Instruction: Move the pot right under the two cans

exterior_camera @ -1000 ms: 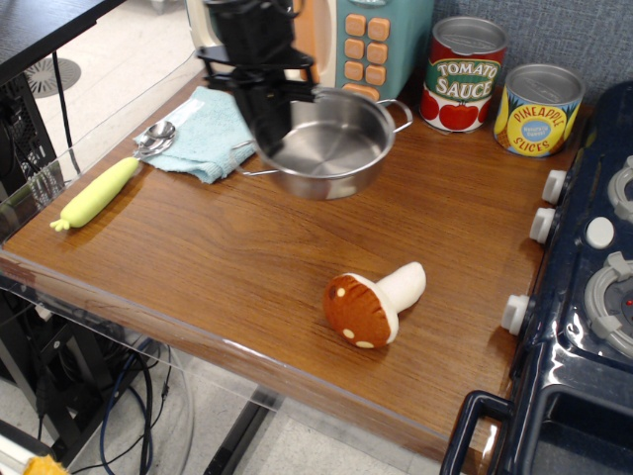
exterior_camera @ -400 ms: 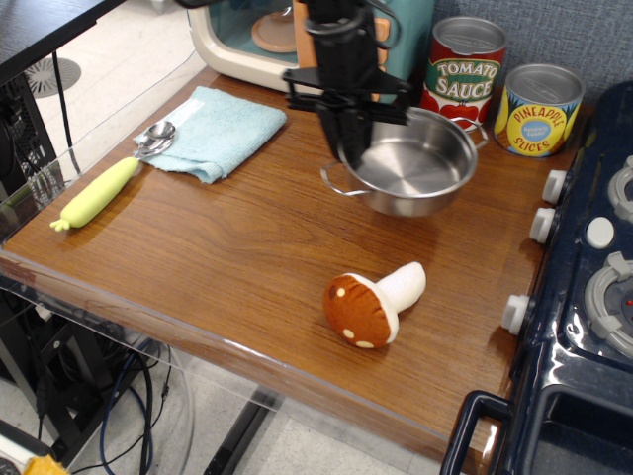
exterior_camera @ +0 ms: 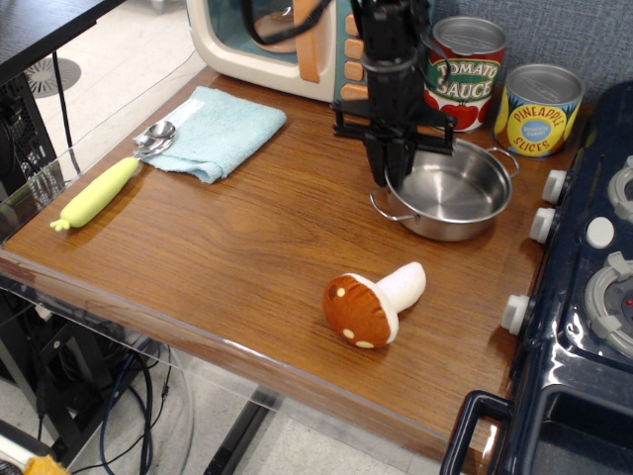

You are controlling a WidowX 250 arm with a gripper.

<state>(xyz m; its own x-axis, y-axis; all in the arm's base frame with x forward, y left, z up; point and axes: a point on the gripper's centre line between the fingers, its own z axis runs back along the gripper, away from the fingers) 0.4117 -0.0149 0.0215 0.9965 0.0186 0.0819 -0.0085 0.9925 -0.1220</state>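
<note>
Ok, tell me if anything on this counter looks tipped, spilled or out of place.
Only the mushroom lies on its side, mid-counter. The pot sits level and empty below the two cans, gripper at its left rim. Nothing looks spilled or damaged.

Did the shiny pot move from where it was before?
Yes. The pot was carried right across the table, away from the blue towel. It now sits just in front of the two cans, with the gripper at its left rim.

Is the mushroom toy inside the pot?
No. The mushroom toy lies on the bare wooden table, apart from the pot, whose inside is empty.
</note>
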